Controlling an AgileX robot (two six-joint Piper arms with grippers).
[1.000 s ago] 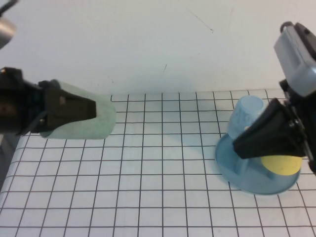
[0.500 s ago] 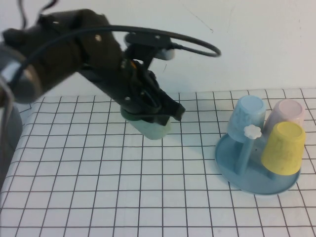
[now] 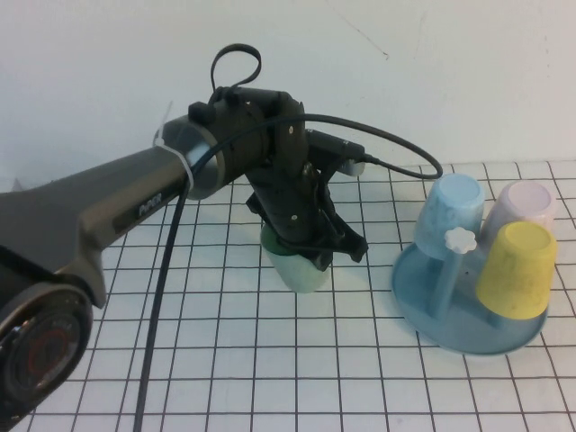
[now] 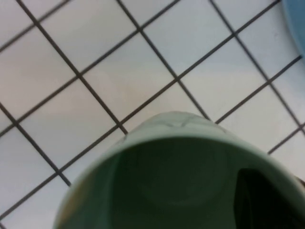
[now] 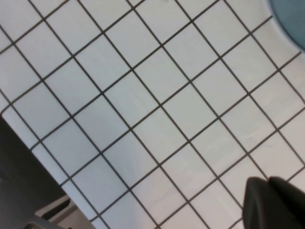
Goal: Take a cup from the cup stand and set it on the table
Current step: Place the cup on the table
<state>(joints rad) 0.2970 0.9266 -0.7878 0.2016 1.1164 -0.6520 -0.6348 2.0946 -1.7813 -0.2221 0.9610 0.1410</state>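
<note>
My left gripper (image 3: pixel 310 256) is shut on the pale mint-green cup (image 3: pixel 301 272), with one finger (image 4: pixel 259 200) inside the rim. It holds the cup mouth-up, low over the table (image 3: pixel 225 360), left of the cup stand (image 3: pixel 468 335). I cannot tell if the cup's bottom touches the cloth. The left wrist view looks down into the cup (image 4: pixel 171 181). The blue stand has a peg with a white flower knob (image 3: pixel 460 240). My right gripper (image 5: pixel 269 191) is shut and empty over bare grid cloth, out of the high view.
A light blue cup (image 3: pixel 450 211), a pink cup (image 3: pixel 526 205) and a yellow cup (image 3: pixel 516 270) sit upside down on the stand's pegs. The left arm's cable (image 3: pixel 387 157) loops toward the stand. The table's left edge (image 5: pixel 28 148) shows in the right wrist view.
My left arm has swung from the table's far left to its middle with the cup and turned it mouth-up. My right gripper has drawn back from the stand and out of the high view.
</note>
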